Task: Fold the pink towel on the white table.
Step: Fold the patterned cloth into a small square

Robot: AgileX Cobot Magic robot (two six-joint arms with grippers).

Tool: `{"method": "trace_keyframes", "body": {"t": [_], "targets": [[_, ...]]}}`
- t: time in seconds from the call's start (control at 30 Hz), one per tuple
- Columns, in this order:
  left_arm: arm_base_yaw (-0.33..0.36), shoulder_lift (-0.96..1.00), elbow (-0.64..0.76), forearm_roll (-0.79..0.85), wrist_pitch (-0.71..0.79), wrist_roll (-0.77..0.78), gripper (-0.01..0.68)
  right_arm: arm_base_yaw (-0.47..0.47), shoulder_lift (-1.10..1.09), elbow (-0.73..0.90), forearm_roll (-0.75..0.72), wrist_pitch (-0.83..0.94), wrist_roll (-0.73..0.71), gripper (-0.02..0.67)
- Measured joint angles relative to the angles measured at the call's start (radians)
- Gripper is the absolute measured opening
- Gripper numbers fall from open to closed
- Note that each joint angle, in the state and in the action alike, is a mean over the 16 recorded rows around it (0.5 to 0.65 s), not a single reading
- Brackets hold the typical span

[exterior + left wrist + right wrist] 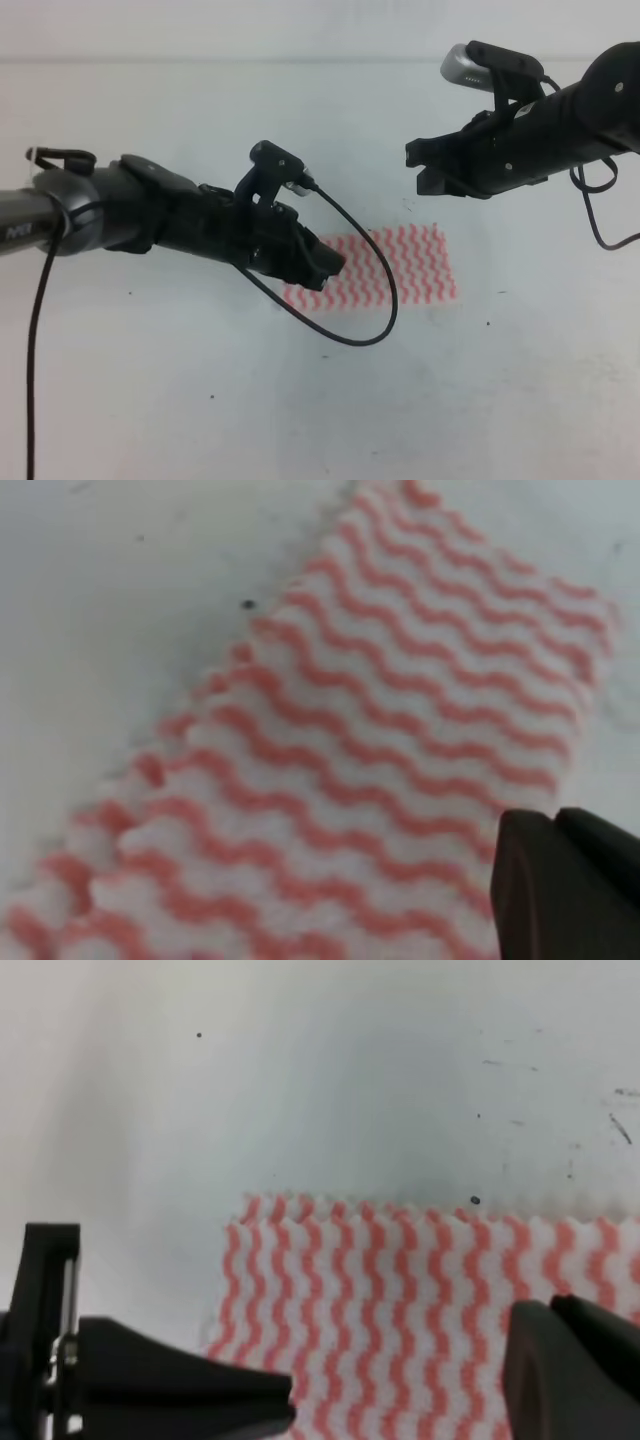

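The pink towel (410, 265) lies flat on the white table (200, 400) as a small striped rectangle right of centre. My left gripper (328, 268) is low over the towel's left end and hides that end. In the left wrist view the towel (400, 730) fills much of the frame; only one dark finger (570, 890) shows, far to the right, with nothing held. My right gripper (420, 165) hovers above the table, beyond the towel's far edge. In the right wrist view its jaws (400, 1380) stand wide apart and empty over the towel (420, 1290).
A black cable (375, 300) loops from the left arm over the towel's left part. Small dark specks (474, 1200) and scuffs mark the table near the towel's far edge. White table surface surrounds the towel on all sides.
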Motion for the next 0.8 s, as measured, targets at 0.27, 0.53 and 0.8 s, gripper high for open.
{"method": "trace_keyframes", "body": {"t": [0.27,0.53,0.8], "targets": [[0.001,-0.017,0.000,0.152,0.022,-0.155,0.000,0.000,0.001,0.000,0.000,0.002,0.000,-0.018],[0.002,-0.016,0.000,0.254,-0.001,-0.243,0.000,0.000,0.003,0.000,-0.001,0.004,-0.001,-0.018],[0.002,-0.009,0.001,0.277,-0.020,-0.258,0.000,0.000,0.003,-0.001,-0.002,0.006,-0.002,-0.018]]}}
